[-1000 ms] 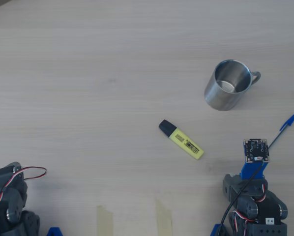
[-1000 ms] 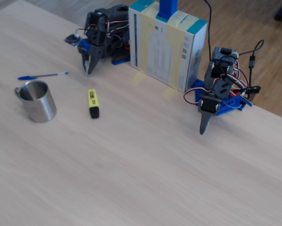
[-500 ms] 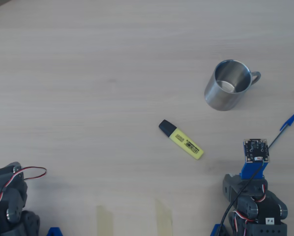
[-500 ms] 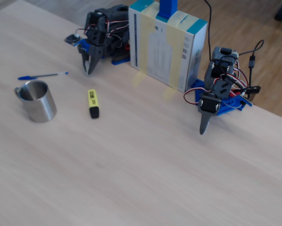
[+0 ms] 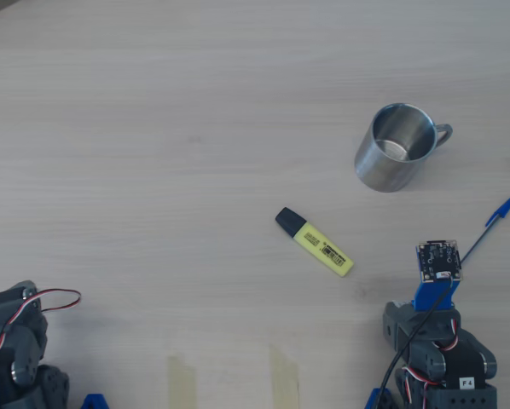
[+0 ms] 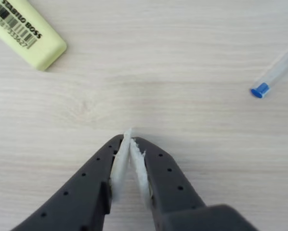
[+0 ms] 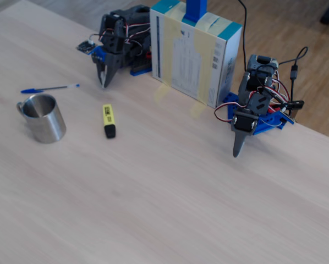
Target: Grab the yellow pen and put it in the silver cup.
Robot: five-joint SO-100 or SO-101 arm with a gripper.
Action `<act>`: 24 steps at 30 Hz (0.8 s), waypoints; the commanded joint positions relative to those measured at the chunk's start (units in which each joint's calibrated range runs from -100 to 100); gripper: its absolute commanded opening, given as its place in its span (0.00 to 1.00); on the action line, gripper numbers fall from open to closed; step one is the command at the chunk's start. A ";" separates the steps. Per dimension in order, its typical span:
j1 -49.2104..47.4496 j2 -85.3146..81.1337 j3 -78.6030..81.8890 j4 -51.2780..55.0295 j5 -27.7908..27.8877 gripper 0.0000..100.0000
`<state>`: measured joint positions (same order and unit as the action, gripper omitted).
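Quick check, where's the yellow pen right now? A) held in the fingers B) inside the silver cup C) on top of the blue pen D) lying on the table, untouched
D: the yellow pen lies flat on the table, apart from the silver cup and the shut, empty gripper.

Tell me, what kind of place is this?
Probably a hobby or lab workbench indoors: two small robot arms with bare wires sit on a pale wooden table, a cardboard box stands between them, and a highlighter, a steel mug and a blue pen lie ready.
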<state>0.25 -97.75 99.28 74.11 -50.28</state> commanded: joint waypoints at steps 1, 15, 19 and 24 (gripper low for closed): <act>-0.69 0.08 0.45 1.18 0.35 0.02; -2.17 8.47 -9.80 0.93 4.56 0.15; -2.17 12.55 -13.70 0.93 5.96 0.15; -2.17 18.20 -18.87 0.93 7.73 0.15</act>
<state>-1.76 -82.83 85.21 75.54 -43.41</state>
